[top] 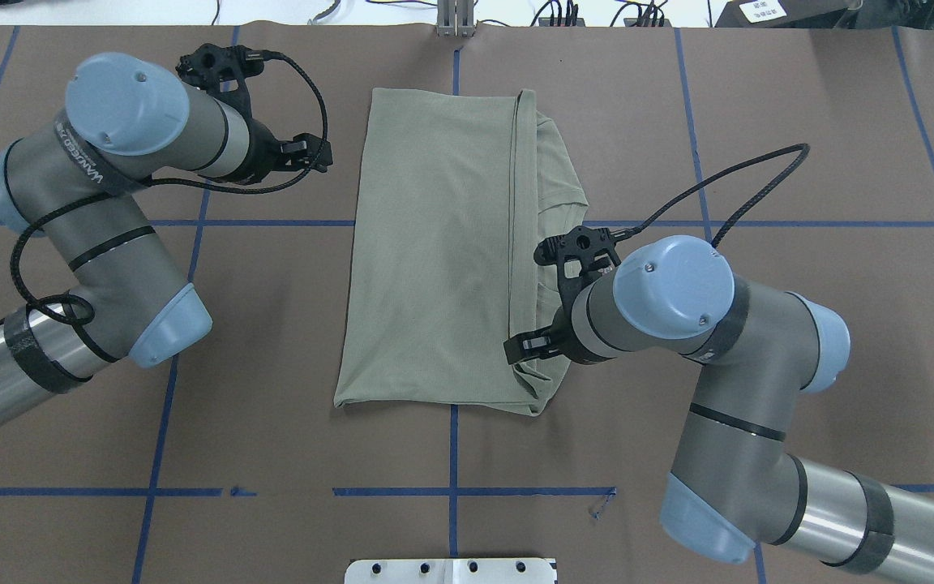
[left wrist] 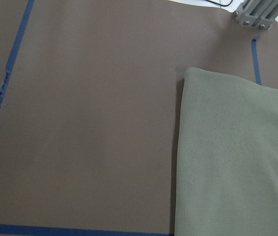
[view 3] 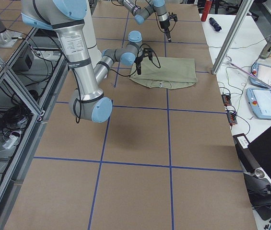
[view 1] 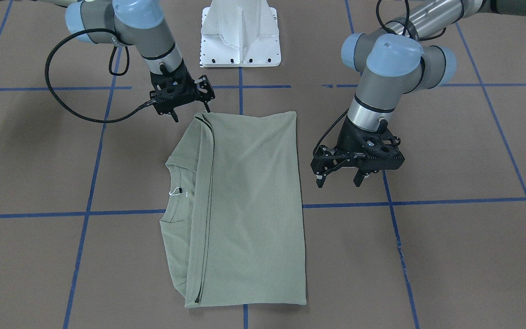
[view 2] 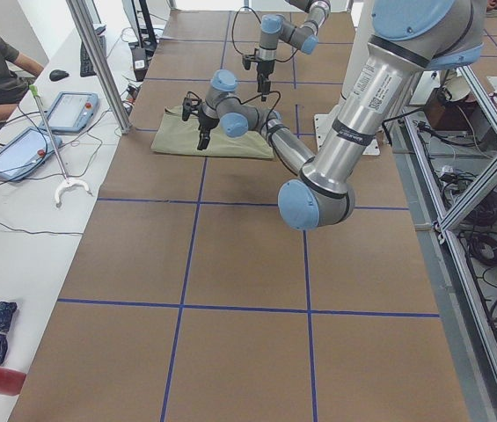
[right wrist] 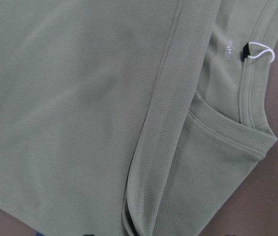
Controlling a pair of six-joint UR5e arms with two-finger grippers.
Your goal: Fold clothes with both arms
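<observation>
One brown table point(view 1: 450, 256), blue grid point(view 1: 62, 214), folded shirt point(view 1: 254, 192)

front: opposite, steep | overhead: behind, downward | wrists: close | shared: shirt point(view 1: 244, 205)

The left arm point(top: 102, 243) and the right arm point(top: 726, 422) are fat tubes, grey and shiny silver. Round light-blue caps with tiny screws sit on the joints. Black bands wrap the tubes, and one on the left arm has white letters. A black woven cable point(view 1: 107, 121) loops to the black pronged right end effector point(view 1: 191, 114). The left end effector point(view 1: 338, 180) looks the same.
</observation>
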